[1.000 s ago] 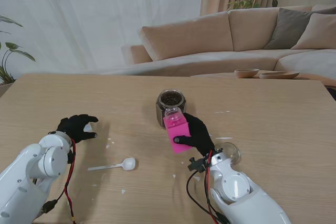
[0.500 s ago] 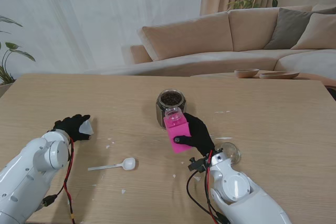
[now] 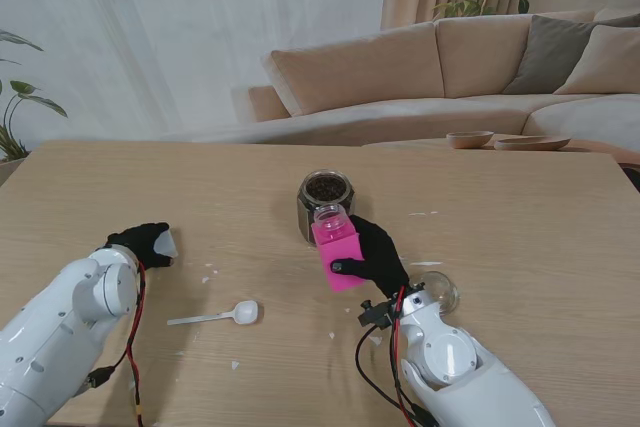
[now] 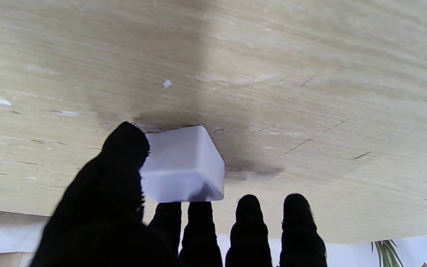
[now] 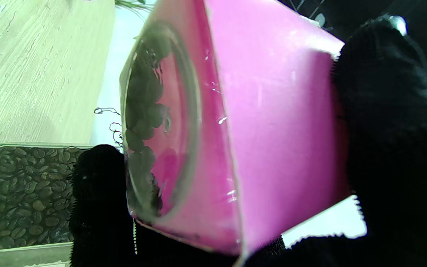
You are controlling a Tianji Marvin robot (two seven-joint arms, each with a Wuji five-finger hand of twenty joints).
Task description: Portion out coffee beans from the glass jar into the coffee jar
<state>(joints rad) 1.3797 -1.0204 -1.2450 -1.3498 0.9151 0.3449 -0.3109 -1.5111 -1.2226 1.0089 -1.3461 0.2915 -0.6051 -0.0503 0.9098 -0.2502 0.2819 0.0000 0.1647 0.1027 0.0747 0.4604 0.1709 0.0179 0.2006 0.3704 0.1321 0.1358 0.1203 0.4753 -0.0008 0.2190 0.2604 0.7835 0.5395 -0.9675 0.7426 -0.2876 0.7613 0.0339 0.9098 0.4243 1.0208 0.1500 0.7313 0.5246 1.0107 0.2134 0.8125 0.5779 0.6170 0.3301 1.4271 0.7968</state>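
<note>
Your right hand (image 3: pixel 375 255) grips the pink coffee jar (image 3: pixel 335 252), tilted with its mouth toward the glass jar (image 3: pixel 325 201) of beans standing just beyond it at 12 o'clock; a few beans show inside the coffee jar's mouth in the wrist view. At 3 o'clock of your wrist sits a glass lid (image 3: pixel 438 291). Your left hand (image 3: pixel 142 244) is closing around a small white cap (image 4: pixel 182 167) on the table (image 3: pixel 520 247). A white spoon (image 3: pixel 218 316) lies between your arms, well clear of both jars.

Soft, even daylight throughout; the wrist views blur close up, with glare on the pink jar (image 5: pixel 272 129).
</note>
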